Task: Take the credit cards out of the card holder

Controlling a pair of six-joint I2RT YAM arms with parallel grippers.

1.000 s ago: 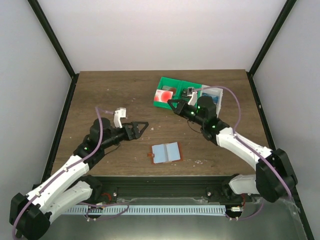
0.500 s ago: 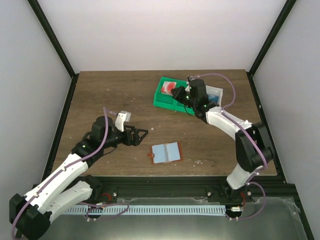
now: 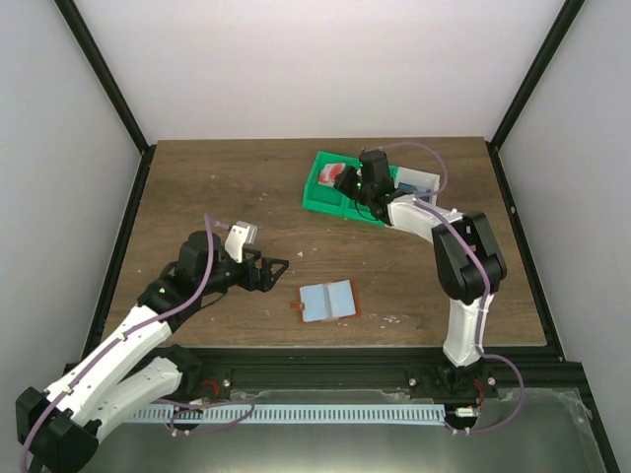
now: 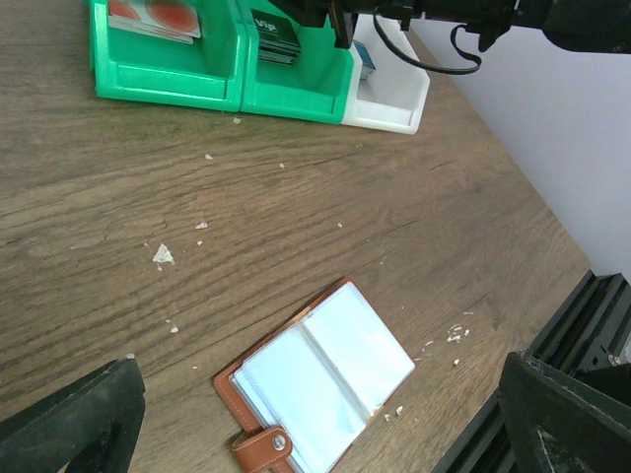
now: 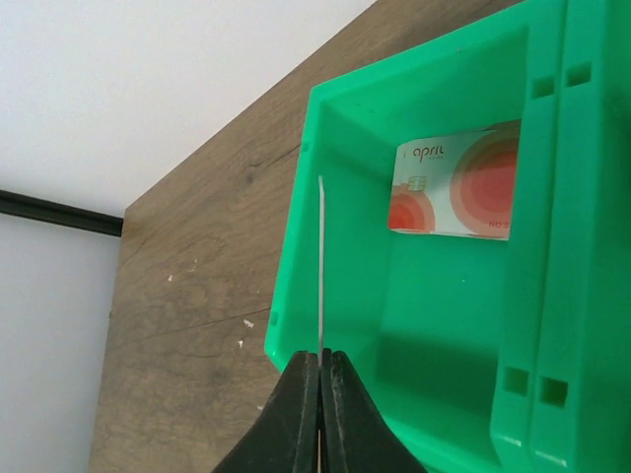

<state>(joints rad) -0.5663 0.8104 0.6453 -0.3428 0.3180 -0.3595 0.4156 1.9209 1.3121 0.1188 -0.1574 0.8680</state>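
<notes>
The right gripper (image 5: 320, 360) is pinched tight on a thin card (image 5: 320, 266). In the right wrist view that card shows only edge-on, as a pale vertical line at centre frame, so its face colour cannot be told. It is held over the left compartment of the green bin (image 4: 168, 79), which sits at the upper centre-right of the overhead view; whether its far edge touches the bin floor cannot be told. A white card (image 5: 458, 187) with red rounds lies flat in the same compartment, at the upper right of the right wrist view. The next compartment holds a dark card (image 4: 276, 34) marked VIP. A white bin (image 4: 389, 103) adjoins the green one on its right side in the frame, with something blue just showing inside. The card holder (image 3: 327, 301) lies open on the table (image 4: 296, 217) at the lower centre of the overhead view, with its pale pockets facing up. Its brown strap (image 4: 264, 448) with a snap shows at the bottom of the left wrist view. The left gripper (image 3: 274, 269) stands wide open, its fingers filling both lower corners of its wrist view. It is left of the holder in the overhead view and apart from it.
</notes>
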